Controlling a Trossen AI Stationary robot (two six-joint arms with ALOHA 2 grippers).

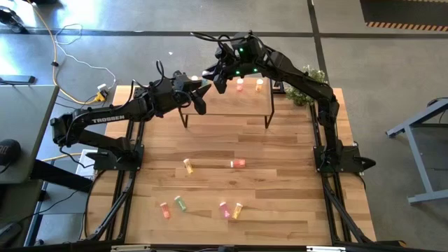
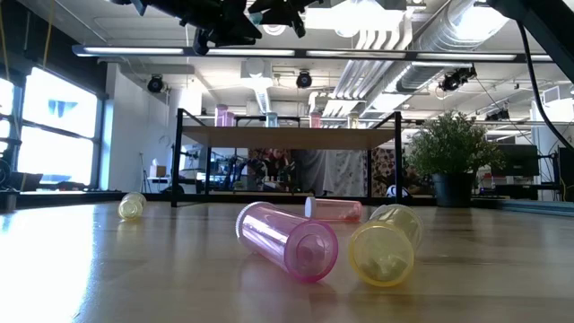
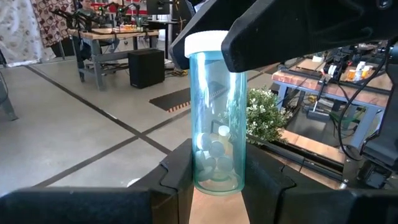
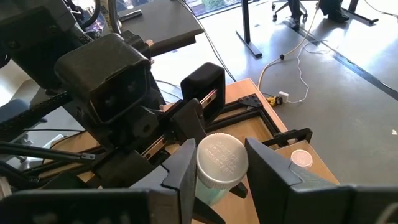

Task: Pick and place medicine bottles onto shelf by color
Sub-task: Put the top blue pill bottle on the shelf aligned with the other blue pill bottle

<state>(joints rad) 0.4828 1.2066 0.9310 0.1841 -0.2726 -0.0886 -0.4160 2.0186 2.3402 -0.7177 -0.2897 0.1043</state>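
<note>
**Two grippers on one blue-green bottle above the shelf**

Two pairs of dark fingers meet on a single clear blue-green medicine bottle (image 3: pixel 216 118) with a white cap (image 4: pixel 222 160). The left gripper (image 3: pixel 214 177) is closed tight on the bottle's lower end, holding it upright, with small white pills visible inside near the bottom. The right gripper (image 4: pixel 217 171) comes at it from the cap end, its two fingers standing partly apart on either side of the cap and close against it; whether they press on it cannot be told.

In the high view the two grippers come together over the left half of the shelf (image 1: pixel 217 105), the left gripper (image 1: pixel 198 89) reaching in from the left and the right gripper (image 1: pixel 218 75) from the far right side. On the shelf's right part stand a red-orange bottle (image 1: pixel 240 85) and a yellow bottle (image 1: pixel 259 85), just beside each other; another bottle stands near the left gripper, its colour unclear.

On the tabletop (image 1: pixel 280 210), well apart from the shelf, six bottles lie on their sides: a yellow one (image 1: pixel 188 166) and a red-orange one (image 1: pixel 238 163) nearer the shelf, then a row of an orange (image 1: pixel 165 209), a green (image 1: pixel 180 204), a pink (image 1: pixel 225 209) and a yellow one (image 1: pixel 238 209) closer to the near edge. A potted plant (image 1: pixel 308 84) stands at the far right corner.
</note>
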